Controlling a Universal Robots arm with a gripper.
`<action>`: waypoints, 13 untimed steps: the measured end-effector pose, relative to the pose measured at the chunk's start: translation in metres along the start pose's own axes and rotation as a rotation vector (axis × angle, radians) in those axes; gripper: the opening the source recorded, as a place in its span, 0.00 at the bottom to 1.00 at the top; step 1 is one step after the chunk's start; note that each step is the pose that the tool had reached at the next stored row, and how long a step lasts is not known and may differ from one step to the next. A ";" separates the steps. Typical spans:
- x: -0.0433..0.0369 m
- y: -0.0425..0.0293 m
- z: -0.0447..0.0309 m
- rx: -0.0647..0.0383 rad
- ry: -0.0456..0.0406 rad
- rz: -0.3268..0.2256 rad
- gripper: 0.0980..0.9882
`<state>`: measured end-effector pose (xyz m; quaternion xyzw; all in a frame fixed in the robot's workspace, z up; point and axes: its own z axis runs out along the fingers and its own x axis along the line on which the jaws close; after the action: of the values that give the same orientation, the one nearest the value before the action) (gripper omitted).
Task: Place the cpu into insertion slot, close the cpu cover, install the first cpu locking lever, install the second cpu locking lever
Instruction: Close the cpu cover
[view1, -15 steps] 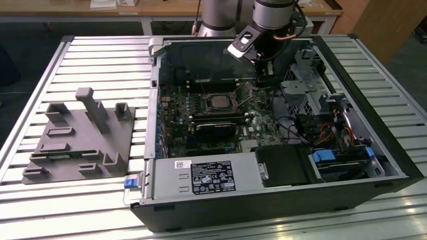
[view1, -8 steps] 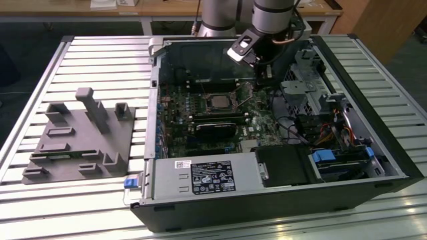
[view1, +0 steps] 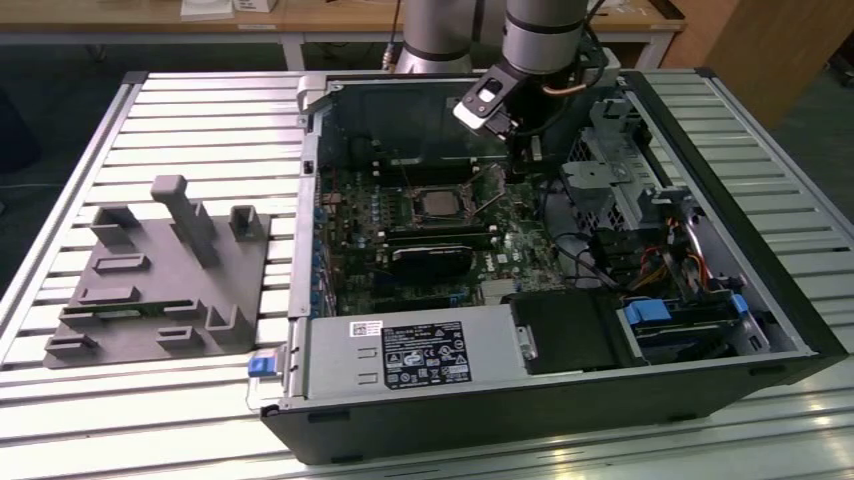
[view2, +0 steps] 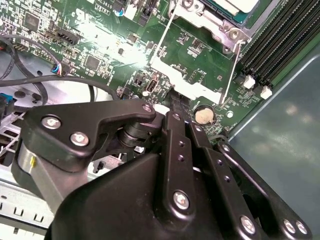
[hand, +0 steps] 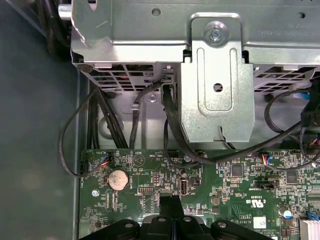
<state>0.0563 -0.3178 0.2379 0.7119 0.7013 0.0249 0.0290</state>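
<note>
Treat the current step as closing the cpu cover; this is a judgement from how the parts lie. On the worktop (view1: 200, 110) stands one open computer case (view1: 534, 400), and the tool (view2: 174, 102) reaches down inside it over one motherboard (view2: 100, 45). Just ahead of the tool tip, note one cpu cover (view2: 210, 20) that appears to stand open, swung up off one cpu (view1: 435, 203), which sits in the one insertion slot (view1: 461, 212). Count one lever rod, standing up at the far side of the slot, away from the tool tip. The tool is clenched, with nothing visible between its fingers. Latching calls for pressing a rod down and under its catch. One coin cell (view2: 202, 115) lies beside the tip.
</note>
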 end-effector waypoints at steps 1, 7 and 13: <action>0.0000 0.0000 0.0000 0.000 0.0000 0.000 0.01; 0.0000 0.0001 0.0004 0.034 -0.0004 0.000 0.01; 0.0000 0.0004 0.0010 0.097 -0.0014 -0.001 0.01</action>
<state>0.0568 -0.3178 0.2369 0.7123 0.7018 -0.0094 -0.0049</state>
